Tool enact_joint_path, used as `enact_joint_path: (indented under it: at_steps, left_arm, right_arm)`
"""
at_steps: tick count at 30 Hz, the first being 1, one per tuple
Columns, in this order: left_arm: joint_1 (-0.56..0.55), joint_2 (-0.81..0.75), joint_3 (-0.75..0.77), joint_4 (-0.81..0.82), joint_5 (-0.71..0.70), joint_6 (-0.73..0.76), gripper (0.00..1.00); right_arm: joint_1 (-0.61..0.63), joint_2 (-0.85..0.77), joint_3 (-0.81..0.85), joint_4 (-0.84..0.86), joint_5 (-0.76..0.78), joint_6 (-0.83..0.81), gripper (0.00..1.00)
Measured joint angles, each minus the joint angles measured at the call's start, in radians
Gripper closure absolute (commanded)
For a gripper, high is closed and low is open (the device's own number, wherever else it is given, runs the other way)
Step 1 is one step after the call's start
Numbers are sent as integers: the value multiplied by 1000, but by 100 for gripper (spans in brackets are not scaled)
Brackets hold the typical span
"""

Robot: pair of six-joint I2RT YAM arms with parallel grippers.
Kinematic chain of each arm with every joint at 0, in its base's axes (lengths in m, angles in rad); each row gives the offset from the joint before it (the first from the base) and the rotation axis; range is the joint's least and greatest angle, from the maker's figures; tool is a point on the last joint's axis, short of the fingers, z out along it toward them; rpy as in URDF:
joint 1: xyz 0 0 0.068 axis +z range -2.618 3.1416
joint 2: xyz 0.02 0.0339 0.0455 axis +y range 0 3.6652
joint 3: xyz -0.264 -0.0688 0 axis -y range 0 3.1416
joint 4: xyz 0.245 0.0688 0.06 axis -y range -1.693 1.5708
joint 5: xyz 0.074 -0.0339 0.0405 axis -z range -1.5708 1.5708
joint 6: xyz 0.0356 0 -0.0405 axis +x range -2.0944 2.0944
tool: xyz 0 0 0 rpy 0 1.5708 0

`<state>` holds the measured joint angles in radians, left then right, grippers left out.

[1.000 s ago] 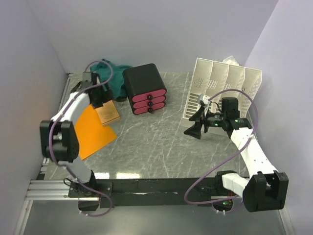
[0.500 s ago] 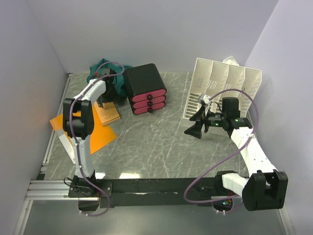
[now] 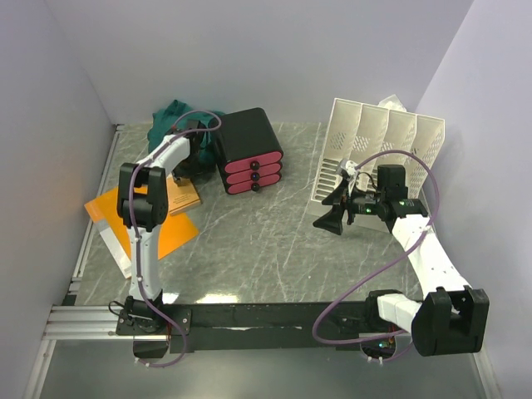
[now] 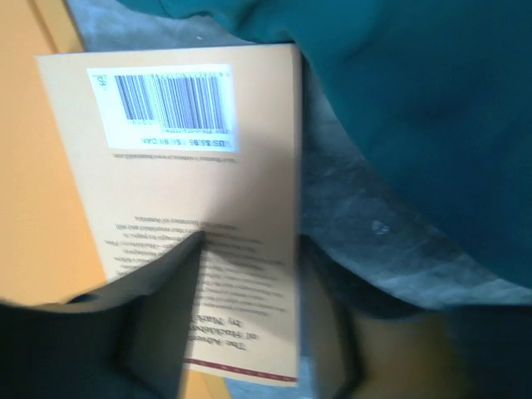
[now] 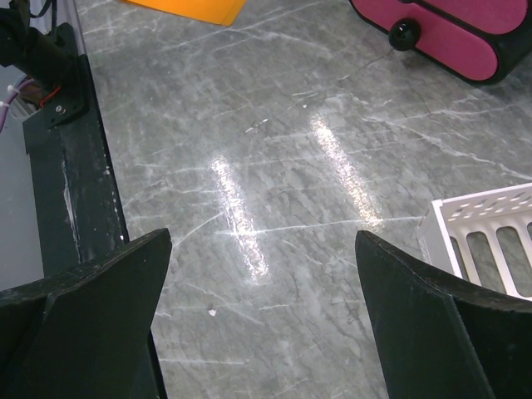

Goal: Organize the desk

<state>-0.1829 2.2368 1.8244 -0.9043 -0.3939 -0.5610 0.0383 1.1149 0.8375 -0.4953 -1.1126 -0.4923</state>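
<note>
The desk (image 3: pixel 274 241) is grey-green marble with pale veins. A tan book (image 3: pixel 184 198) lies at its back left, partly on an orange folder (image 3: pixel 154 224). My left gripper (image 3: pixel 186 169) hovers over the book's far end beside a teal cloth (image 3: pixel 170 116). In the blurred left wrist view the gripper (image 4: pixel 249 332) is open, one finger over the book (image 4: pixel 191 166) and the other past its right edge, with the cloth (image 4: pixel 416 108) to the right. My right gripper (image 3: pixel 332 218) is open and empty above bare desk (image 5: pixel 274 166).
A black drawer box with pink fronts (image 3: pixel 247 150) stands at back centre, and its knob and front (image 5: pixel 449 37) show in the right wrist view. A white slotted file rack (image 3: pixel 378 154) leans at back right, with a corner (image 5: pixel 490 224) in the right wrist view. A black rail (image 3: pixel 266 316) runs along the front.
My left arm has swung its elbow inward and the gripper has come down toward the book, which uncovers more of the orange folder. The right arm has not moved.
</note>
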Motion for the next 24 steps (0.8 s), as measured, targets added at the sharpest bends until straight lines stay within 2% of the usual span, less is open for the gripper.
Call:
enact_joint_path:
  at_steps: [1, 4, 13, 16, 24]
  left_arm:
    - [-2, -3, -5, 3, -15, 4, 76]
    - [-5, -18, -26, 18, -42, 20, 99]
    - [2, -133, -165, 94, -30, 35, 99]
    - [11, -255, -286, 132, 16, 34, 99]
    - [31, -712, -650, 229, 186, -32, 99]
  right_arm:
    - [0, 0, 0, 0, 0, 0, 0]
    - [0, 0, 0, 0, 0, 0, 0]
    - [-6, 0, 0, -6, 0, -4, 0]
    - [-8, 0, 0, -7, 0, -7, 0]
    - [-3, 1, 0, -40, -11, -35, 3]
